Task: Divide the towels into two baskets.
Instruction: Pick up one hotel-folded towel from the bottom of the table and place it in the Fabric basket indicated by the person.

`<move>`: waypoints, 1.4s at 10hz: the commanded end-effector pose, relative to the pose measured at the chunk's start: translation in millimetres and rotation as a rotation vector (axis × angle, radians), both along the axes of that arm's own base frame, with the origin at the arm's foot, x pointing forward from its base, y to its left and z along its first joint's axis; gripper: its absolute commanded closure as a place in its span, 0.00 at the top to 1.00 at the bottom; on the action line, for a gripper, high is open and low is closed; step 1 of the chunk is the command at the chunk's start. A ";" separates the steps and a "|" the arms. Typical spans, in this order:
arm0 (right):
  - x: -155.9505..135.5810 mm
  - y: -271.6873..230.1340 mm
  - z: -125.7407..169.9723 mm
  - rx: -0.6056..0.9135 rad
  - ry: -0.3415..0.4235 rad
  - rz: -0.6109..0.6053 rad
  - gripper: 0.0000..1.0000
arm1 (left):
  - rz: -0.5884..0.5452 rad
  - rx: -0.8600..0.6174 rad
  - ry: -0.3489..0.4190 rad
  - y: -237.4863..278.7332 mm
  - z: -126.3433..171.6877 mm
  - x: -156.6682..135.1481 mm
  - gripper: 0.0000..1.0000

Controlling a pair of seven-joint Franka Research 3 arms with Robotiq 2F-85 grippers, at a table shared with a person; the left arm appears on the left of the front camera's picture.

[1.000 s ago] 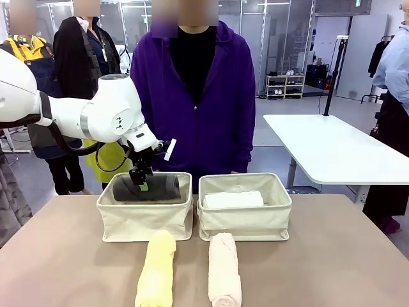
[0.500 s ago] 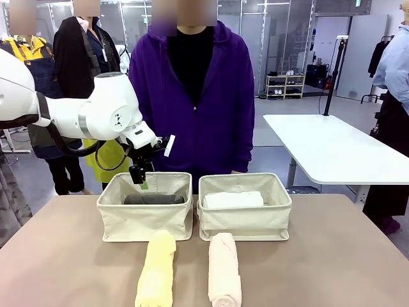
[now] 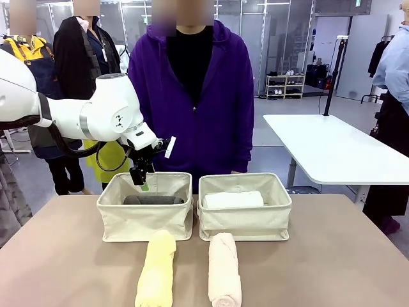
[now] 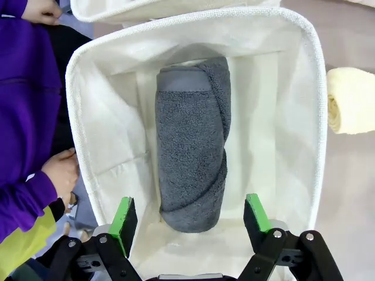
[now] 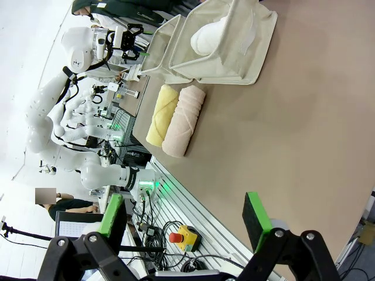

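- The left gripper (image 4: pixel 190 211) is found with its jaws apart and nothing between them, hanging above the middle of the left basket (image 4: pixel 293 117).
- The dark grey towel (image 4: pixel 190 146) is seen directly below this gripper, lying flat on the basket floor. In the wrist view its long axis runs straight away from the gripper, crosswise to the line joining the two green pads (image 4: pixel 124 216). In the front view it runs along the basket's length, left to right.
- No contact between pads and towel is observed.
- The right basket (image 3: pixel 246 220) is placed just beside the left one, on the gripper's right. The white towel (image 3: pixel 233 199) is held in it, its long axis also left to right.
- The pale yellow towel (image 3: pixel 156 268) and pale peach towel (image 3: pixel 223 268) are laid on the table (image 3: pixel 332 256) on the robot's side of the baskets, lower than the gripper. They are side by side, parallel, with long axes pointing from baskets to robot.
- A person's hand (image 4: pixel 61 172) is noted just outside the left basket's far wall.
- The right gripper (image 5: pixel 184 219) is seen with jaws wide apart and empty, well away from the baskets.
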State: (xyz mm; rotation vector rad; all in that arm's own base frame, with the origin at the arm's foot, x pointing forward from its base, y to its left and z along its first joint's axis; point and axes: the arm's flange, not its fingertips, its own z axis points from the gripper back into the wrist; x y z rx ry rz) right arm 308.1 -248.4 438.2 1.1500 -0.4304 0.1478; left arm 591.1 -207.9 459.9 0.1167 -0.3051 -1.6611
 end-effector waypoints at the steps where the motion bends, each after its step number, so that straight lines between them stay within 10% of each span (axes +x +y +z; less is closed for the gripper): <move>1: -4.3 0.4 3.1 -0.011 -0.003 0.008 1.00 | 0.000 0.010 -0.006 1.8 0.3 1.5 0.92; 6: -4.3 0.4 3.1 -0.011 -0.003 0.008 1.00 | 0.000 0.000 0.000 0.0 0.0 0.0 0.92; 8: -4.3 0.4 3.1 -0.011 -0.003 0.008 1.00 | 0.167 -0.158 0.056 17.3 34.5 -10.4 0.92; 14: -4.3 0.4 3.1 -0.011 -0.003 0.008 1.00 | 0.469 -0.836 0.536 171.8 92.8 -115.9 0.92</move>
